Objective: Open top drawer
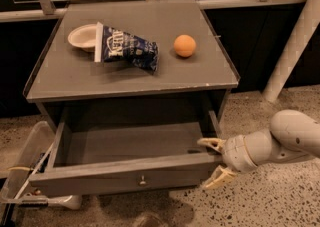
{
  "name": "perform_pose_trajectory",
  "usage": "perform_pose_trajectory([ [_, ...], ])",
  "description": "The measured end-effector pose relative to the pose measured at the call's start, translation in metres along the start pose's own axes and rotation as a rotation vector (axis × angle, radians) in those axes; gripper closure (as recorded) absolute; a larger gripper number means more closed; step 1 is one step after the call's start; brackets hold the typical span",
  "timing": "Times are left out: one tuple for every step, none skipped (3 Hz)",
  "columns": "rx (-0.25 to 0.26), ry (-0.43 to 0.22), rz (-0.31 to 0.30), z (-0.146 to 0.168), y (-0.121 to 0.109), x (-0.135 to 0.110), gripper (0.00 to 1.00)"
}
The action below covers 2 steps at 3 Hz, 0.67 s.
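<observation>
Top drawer [100,177] stands pulled well out beneath the tabletop [200,73]. Your gripper [216,162] straddles its right front corner, fingers spread wide. Opening looks nearly complete; next, draw the drawer further out.

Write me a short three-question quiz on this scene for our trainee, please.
1. True or false: the top drawer is pulled out.
2. What lies between the white bowl and the orange on the cabinet top? A) blue snack bag B) can C) sponge
3. Fill in: the gripper, fingers spread open, is at the drawer front's ____ end as pictured.

Key: 1 true; 2 A; 3 right.
</observation>
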<state>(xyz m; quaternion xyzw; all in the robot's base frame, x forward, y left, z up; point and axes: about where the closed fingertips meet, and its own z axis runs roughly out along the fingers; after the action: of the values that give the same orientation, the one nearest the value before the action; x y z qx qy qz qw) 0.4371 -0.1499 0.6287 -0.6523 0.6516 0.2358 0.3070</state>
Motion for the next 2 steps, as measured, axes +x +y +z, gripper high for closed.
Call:
perform_pose_trajectory([
  [0.000,0.000,0.000,-0.003,-0.001,-0.003,0.56],
  [0.016,0.029,0.007,-0.030,0.028,-0.002,0.78],
])
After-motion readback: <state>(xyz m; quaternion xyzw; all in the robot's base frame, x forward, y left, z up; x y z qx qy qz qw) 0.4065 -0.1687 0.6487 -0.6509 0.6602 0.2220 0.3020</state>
